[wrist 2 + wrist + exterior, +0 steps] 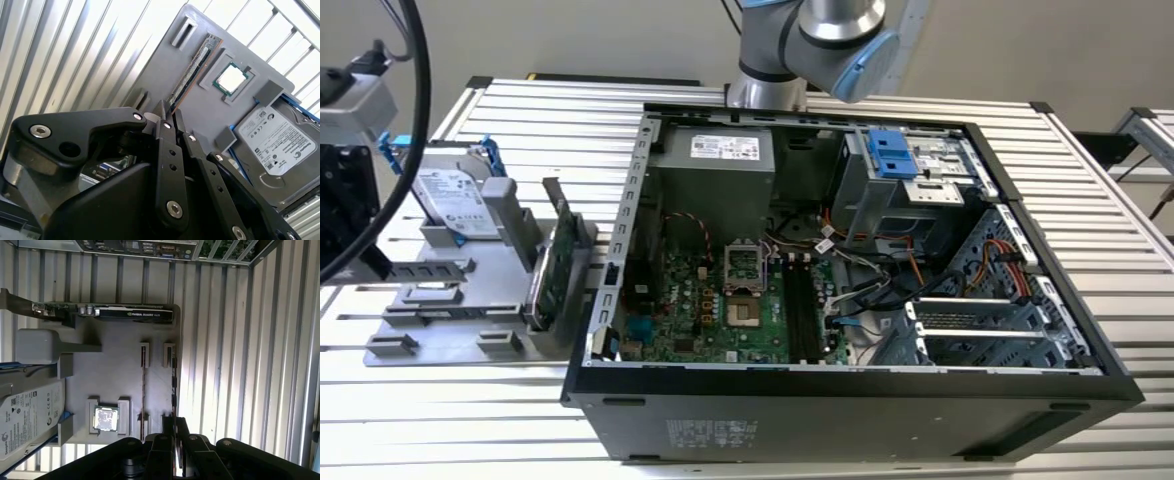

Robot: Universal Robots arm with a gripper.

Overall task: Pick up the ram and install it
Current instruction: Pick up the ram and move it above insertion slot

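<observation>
Dark ram edge-up, prob. slotted

Bare floor of the grey plastic holder tray flanks the thin dark memory stick standing edgewise in it. A square silver processor chip sits near one side, a long black expansion card walls one end, and open ribbed metal table lies beyond the other side.

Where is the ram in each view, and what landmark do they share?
Exterior view: too thin to pick out on the grey tray.
Second wrist view: ram on edge, beside the processor chip.
First wrist view: ram edge-on, beside that chip.
Shared landmark: the hard drive.
</observation>
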